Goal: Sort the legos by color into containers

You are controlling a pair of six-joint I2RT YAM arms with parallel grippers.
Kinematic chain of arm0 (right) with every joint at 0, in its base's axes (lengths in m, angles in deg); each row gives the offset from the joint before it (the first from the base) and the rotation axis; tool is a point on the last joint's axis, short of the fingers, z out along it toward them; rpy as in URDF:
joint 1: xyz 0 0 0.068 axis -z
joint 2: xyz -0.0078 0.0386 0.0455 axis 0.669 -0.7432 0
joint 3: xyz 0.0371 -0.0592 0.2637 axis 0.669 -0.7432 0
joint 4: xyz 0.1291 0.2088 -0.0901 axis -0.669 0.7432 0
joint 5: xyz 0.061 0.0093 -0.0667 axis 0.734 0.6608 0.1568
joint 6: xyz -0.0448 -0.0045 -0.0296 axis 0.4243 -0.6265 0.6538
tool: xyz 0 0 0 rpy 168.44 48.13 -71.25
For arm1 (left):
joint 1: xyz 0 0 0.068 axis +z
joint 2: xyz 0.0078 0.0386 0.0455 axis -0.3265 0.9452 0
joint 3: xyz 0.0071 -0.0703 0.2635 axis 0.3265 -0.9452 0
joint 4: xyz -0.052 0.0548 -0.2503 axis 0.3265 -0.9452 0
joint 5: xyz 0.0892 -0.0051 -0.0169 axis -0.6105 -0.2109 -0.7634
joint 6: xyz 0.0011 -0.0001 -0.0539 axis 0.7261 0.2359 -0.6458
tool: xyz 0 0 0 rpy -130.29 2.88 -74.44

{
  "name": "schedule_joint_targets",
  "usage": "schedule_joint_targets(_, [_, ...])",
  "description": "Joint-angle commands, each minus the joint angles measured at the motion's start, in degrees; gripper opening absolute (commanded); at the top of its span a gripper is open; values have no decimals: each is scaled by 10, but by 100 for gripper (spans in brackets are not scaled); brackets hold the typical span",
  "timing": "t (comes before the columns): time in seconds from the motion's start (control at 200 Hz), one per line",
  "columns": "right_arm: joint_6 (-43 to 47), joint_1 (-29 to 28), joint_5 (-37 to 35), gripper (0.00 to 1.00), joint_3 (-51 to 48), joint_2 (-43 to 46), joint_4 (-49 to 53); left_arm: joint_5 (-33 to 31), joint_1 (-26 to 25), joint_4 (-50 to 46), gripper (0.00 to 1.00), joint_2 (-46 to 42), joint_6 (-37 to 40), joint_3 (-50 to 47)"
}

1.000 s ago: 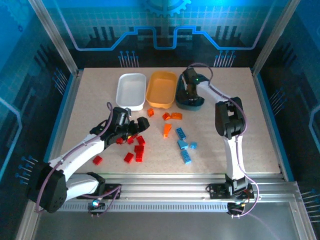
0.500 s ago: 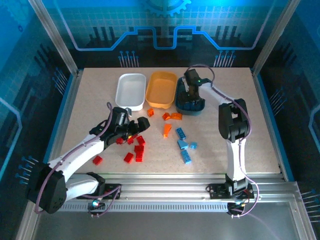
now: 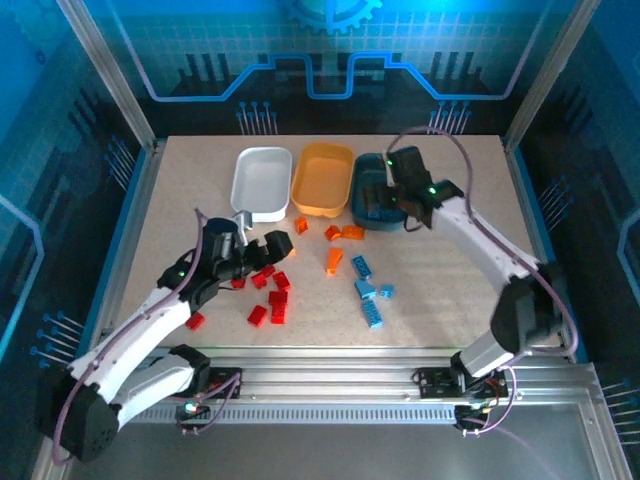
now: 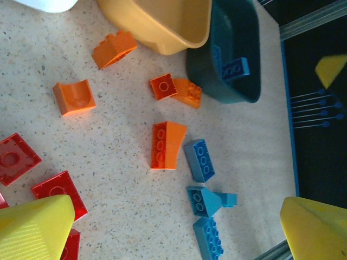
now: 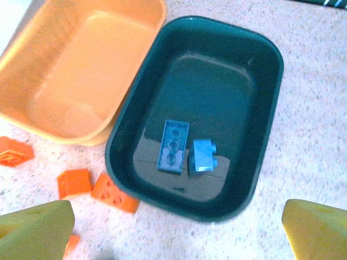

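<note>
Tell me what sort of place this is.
Probably a purpose-built robot demo or lab cell: silver aluminium frame posts enclose a speckled beige tabletop, blue-lit circuit-pattern wall panels surround it, and a slotted metal mounting rail runs along the near edge.

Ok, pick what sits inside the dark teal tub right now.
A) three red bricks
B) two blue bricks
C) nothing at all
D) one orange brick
B: the right wrist view shows a flat blue brick and a blocky blue brick lying side by side on the floor of the dark teal tub.
</note>
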State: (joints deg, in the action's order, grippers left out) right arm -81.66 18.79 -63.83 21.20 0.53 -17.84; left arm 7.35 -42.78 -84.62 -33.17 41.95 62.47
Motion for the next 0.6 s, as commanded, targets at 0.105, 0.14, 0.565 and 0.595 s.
schedule_joint_targets(0.105, [-33,51,127,64,-46,11,12,-11,6,13,99,-33,-11,-42])
schedule_joint_targets(0.14, [-26,39,133,58,-53,8,26,-10,5,10,99,-31,-12,-42])
schedule_joint_targets(0.565, [-8,-100,111,67,-110,-110,20,-48,12,-62,99,-23,-30,-35])
schedule_joint_targets(0.595, [-9,-101,103,67,-104,-125,21,-44,12,-62,99,-19,-32,-34])
